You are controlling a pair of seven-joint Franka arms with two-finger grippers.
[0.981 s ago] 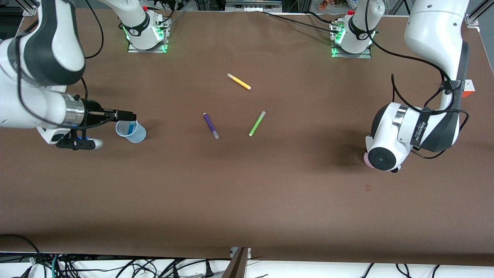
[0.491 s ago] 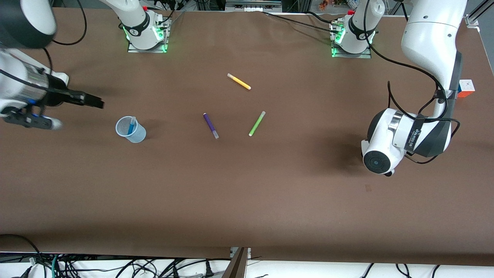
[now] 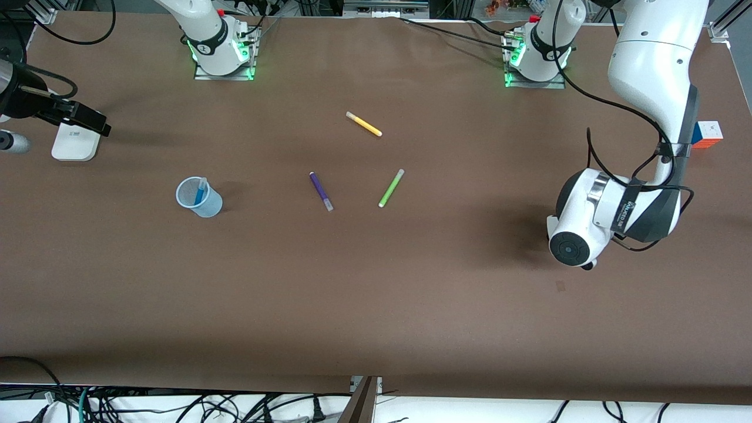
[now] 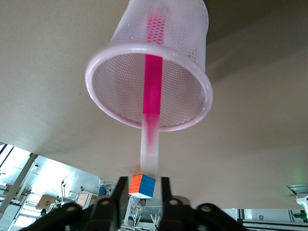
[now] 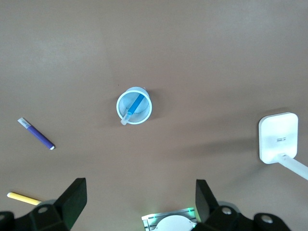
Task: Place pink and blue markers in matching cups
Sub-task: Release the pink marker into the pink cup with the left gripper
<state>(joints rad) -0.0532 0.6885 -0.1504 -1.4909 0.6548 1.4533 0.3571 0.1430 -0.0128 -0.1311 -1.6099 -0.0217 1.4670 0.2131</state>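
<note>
The pale blue cup [image 3: 198, 197] stands upright toward the right arm's end of the table with the blue marker [image 3: 201, 191] in it. Both show in the right wrist view, cup [image 5: 144, 113] and marker [image 5: 134, 107]. My right gripper [image 3: 97, 124] is open and empty, well away from the cup, over the white box; its jaws stand wide apart in the right wrist view [image 5: 139, 197]. The pale pink cup [image 4: 190, 62] holds the pink marker [image 4: 153, 86], whose pale cap sticks out past the rim. My left gripper [image 4: 144, 190] is open just above that cap, not touching it. In the front view the left arm's wrist hides the pink cup.
A purple pen [image 3: 321, 191], a lime green pen [image 3: 390, 188] and a yellow pen [image 3: 364, 124] lie mid-table. A white box [image 3: 73, 141] sits near the right arm's end. A colour cube [image 3: 708, 134] sits near the left arm's end.
My right gripper has pulled away from the blue cup toward the right arm's end of the table, leaving the blue marker in it. The left arm's wrist shifted slightly.
</note>
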